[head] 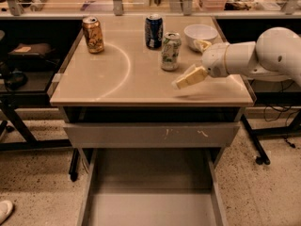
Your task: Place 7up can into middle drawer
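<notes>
At the upper left of the desk [108, 79] we are seeing a golden-brown can [93, 34] standing upright. Near the top centre a dark blue can [154, 31] is standing. At the bottom centre the middle drawer [150, 206] is lying pulled open under a scratched drawer front [141, 134]. The 7up can [170, 51] is standing upright on the desk, just right of the blue can and nearer us. The end effector [188, 64] is hovering just right of the 7up can, fingers spread wide, gripping nothing. A white bowl [201, 34] is sitting behind it.
</notes>
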`<state>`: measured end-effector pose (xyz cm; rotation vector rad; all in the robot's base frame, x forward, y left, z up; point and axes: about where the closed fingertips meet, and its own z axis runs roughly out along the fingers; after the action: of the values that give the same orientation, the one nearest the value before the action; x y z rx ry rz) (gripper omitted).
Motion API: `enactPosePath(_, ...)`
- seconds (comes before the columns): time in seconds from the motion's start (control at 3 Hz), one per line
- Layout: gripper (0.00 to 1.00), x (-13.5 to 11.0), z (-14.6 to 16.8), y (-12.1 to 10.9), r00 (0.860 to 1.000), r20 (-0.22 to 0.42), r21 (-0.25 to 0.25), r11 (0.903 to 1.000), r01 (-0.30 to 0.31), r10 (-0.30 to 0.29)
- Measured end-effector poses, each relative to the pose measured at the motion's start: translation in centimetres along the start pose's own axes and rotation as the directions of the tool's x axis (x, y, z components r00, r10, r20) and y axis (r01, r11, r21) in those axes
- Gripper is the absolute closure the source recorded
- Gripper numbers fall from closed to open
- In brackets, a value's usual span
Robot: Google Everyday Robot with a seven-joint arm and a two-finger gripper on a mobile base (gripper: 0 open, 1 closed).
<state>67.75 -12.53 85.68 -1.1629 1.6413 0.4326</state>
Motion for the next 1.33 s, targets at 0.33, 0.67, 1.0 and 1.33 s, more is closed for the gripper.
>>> enactPosePath(0.33, 0.00, 0.5, 1.7, -2.1, 0.997, 0.057, 0.009, 0.9986, -0.053, 0.052)
enactPosePath(0.67, 0.00, 0.5, 3.1, -3.7, 0.991, 0.099, 0.006, 0.9954, -0.096, 0.095)
enactPosePath(1.0, 0.00, -0.5, 4.8, -4.1, 0.986, 0.127, -0.021, 0.9942, -0.106, 0.107)
enactPosePath(1.33, 0.00, -1.7, 6.0, -4.0, 0.985, 0.140, -0.052, 0.9938, -0.098, 0.104)
